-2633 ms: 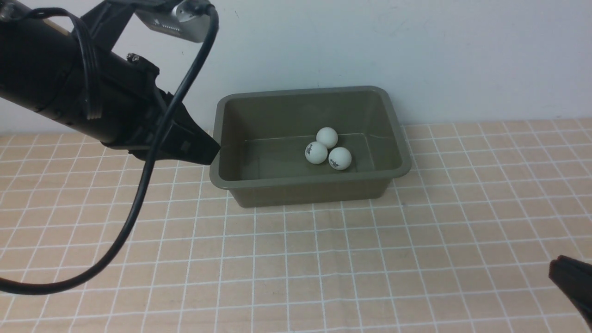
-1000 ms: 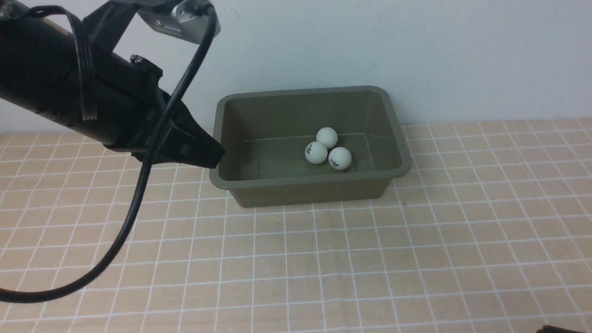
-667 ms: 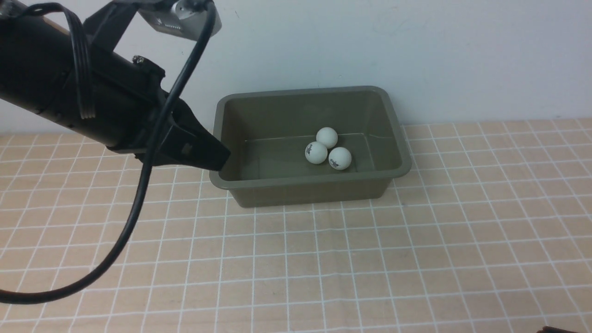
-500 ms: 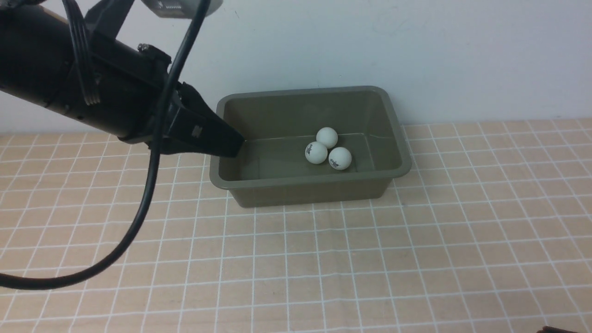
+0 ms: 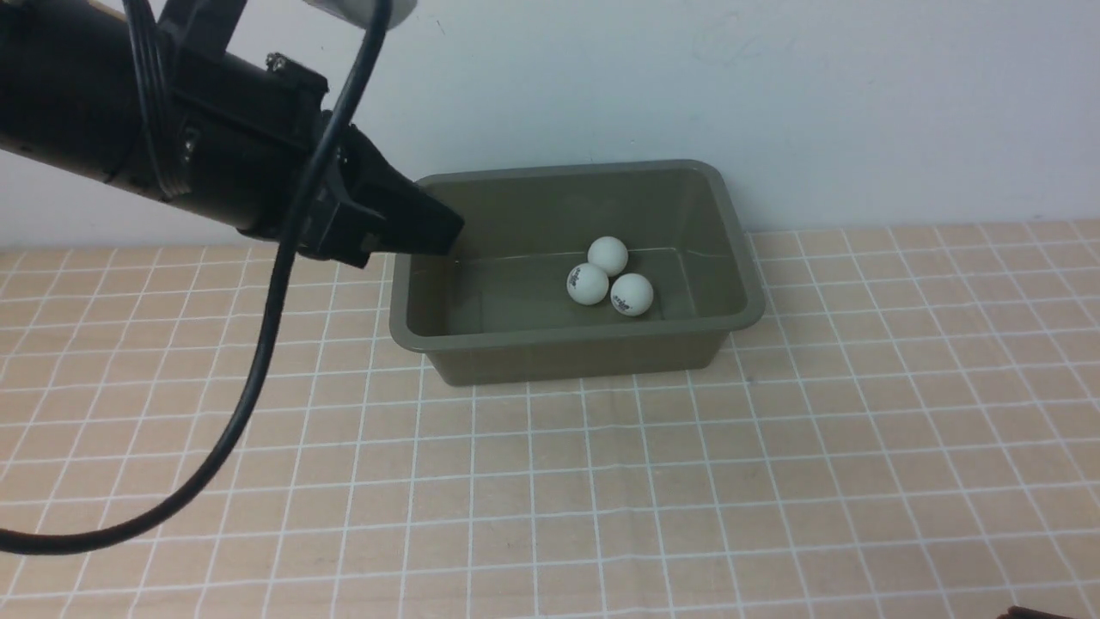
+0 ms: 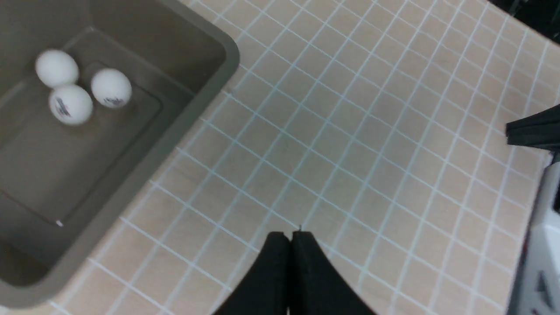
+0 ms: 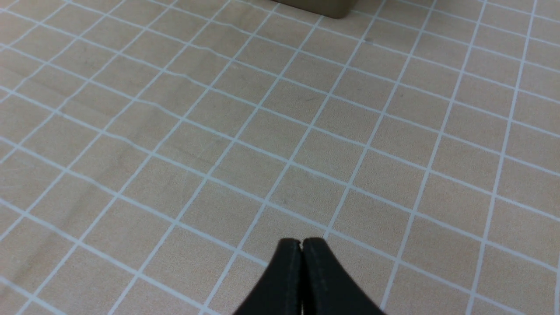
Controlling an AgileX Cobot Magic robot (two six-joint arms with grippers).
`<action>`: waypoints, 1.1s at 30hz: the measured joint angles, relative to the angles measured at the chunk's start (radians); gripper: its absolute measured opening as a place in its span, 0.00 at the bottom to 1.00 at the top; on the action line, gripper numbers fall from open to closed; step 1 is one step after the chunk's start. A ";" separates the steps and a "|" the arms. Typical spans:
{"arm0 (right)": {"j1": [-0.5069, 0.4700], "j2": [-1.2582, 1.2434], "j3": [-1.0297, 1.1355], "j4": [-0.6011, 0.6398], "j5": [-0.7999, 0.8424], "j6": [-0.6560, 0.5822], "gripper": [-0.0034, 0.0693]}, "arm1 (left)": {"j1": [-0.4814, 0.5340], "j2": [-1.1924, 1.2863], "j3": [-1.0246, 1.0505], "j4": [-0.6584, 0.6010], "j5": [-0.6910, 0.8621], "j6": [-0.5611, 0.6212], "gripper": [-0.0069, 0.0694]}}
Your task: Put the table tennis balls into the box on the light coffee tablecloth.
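Balls [image 5: 632, 295] clustered inside the box [image 5: 573, 350]; probably light, smooth, prone to rolling, best taken around the middle. Left gripper [image 6: 291, 238] and right gripper [image 7: 302, 245] closed, empty.

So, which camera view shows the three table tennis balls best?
The front view: all three balls appear whole and unobstructed inside the box, with logos on two. The left wrist view also shows all three, but more softly. The right wrist view shows none, only the box's lower edge.
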State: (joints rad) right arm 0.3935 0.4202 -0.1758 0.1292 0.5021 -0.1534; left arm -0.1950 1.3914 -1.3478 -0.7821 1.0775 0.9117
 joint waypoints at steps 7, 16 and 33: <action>0.000 0.000 0.000 0.000 0.000 0.000 0.03 | 0.009 0.055 0.034 0.004 -0.133 0.167 0.01; 0.000 0.000 0.000 0.000 0.000 0.000 0.03 | 0.024 -0.167 0.284 -0.011 -0.484 0.183 0.01; 0.000 0.000 0.000 0.000 0.000 0.002 0.03 | 0.258 -0.751 0.993 -0.149 -0.949 0.181 0.01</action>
State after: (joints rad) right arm 0.3935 0.4202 -0.1758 0.1292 0.5025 -0.1511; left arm 0.0633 0.6402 -0.3552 -0.9306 0.1284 1.0930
